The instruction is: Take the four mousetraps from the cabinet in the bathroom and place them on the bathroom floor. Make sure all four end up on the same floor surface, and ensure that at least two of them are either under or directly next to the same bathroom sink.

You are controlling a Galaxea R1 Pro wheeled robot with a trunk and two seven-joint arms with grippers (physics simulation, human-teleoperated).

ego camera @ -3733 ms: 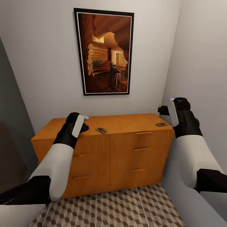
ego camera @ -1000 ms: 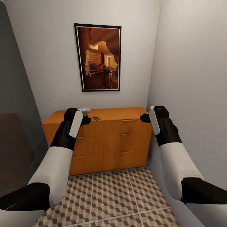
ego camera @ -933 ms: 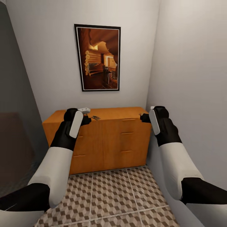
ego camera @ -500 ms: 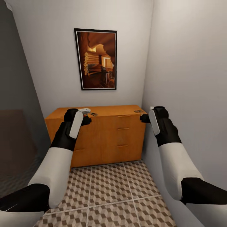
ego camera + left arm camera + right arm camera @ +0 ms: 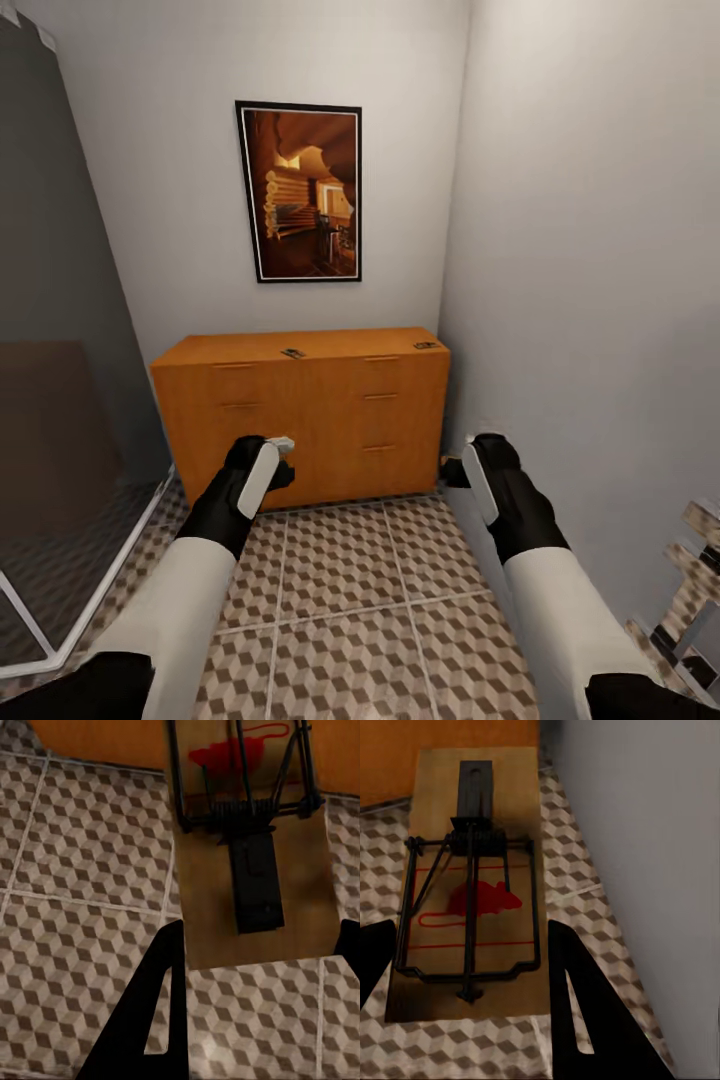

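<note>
The orange-brown cabinet stands against the far wall, and two mousetraps lie on its top. My left gripper hangs low in front of the cabinet, over the cube-patterned bathroom floor. In the left wrist view my left gripper is shut on a wooden mousetrap. My right gripper hangs near the right wall. In the right wrist view my right gripper is shut on another mousetrap with a red mouse print. The sink is out of view.
A framed picture hangs above the cabinet. A dark glass partition with a pale floor rail closes the left side. The grey right wall is close to my right arm. A shiny rack sits at the lower right.
The camera has backed away, so the cabinet looks smaller and more floor shows. Both arms have dropped from cabinet-top height to low in front of the drawers, each still holding its mousetrap.
</note>
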